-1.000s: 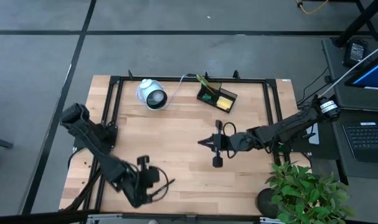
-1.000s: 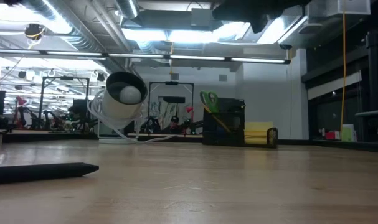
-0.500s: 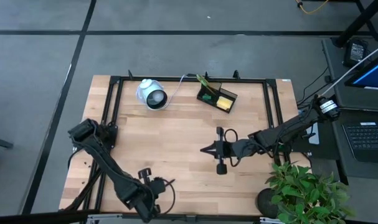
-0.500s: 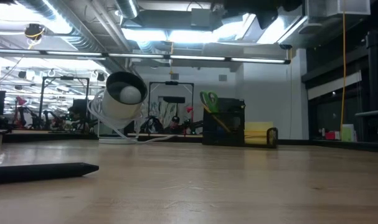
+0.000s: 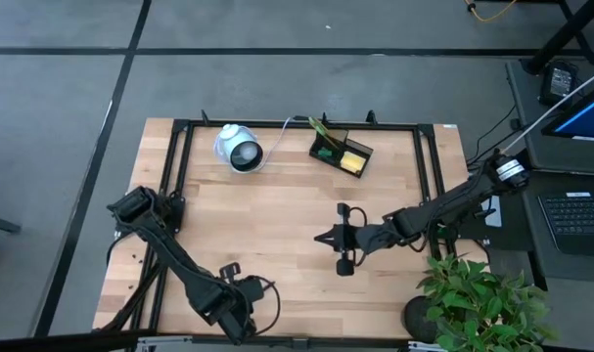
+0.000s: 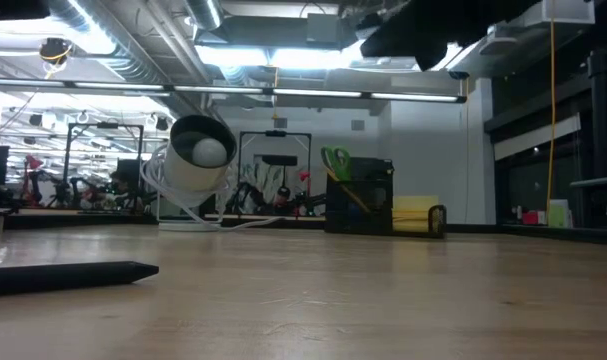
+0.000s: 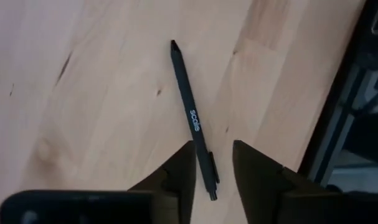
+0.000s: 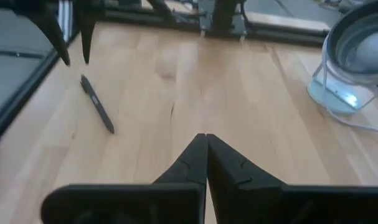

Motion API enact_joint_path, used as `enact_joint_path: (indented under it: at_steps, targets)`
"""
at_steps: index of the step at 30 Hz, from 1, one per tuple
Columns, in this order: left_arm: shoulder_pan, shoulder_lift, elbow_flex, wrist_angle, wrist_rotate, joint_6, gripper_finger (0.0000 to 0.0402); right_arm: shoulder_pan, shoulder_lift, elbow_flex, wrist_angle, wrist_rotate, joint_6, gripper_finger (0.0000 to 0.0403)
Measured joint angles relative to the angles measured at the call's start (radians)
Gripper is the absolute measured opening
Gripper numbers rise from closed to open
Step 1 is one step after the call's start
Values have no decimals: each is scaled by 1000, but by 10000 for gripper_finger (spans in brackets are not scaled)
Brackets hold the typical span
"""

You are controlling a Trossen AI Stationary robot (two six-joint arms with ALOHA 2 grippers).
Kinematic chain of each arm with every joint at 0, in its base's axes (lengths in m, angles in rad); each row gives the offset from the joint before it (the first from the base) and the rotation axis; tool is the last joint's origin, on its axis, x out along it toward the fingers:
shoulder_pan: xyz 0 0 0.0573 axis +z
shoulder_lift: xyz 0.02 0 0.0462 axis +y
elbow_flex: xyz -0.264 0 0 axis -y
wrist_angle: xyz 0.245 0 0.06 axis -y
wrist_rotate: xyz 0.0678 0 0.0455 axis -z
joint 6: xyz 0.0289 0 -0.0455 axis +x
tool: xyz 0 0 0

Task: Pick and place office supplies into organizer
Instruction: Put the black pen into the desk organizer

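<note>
Hovering over last pen, near-left table.
Organizer far-centre, well apart. Right gripper pressed together, idle mid-table. Left gripper parted, straddling pen near its clip end; an off-centre pinch could tip it out.

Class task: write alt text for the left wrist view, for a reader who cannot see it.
A black pen lies slantwise on the pale wooden table, its near end between the open dark fingers of the left pincer poised above it. A black metal frame runs along the table's edge.
</note>
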State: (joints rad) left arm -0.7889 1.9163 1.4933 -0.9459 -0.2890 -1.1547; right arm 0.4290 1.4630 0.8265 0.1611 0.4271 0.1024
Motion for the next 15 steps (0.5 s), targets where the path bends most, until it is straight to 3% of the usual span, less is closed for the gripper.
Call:
enact_joint_path:
  at_steps: [8, 15]
  targets:
    - [16, 0, 0, 3, 4, -104, 149, 0, 57, 0, 4, -1, -1, 7]
    - [20, 41, 0, 6, 46, -157, 154, 0, 62, 0, 7, -1, -3, 7]
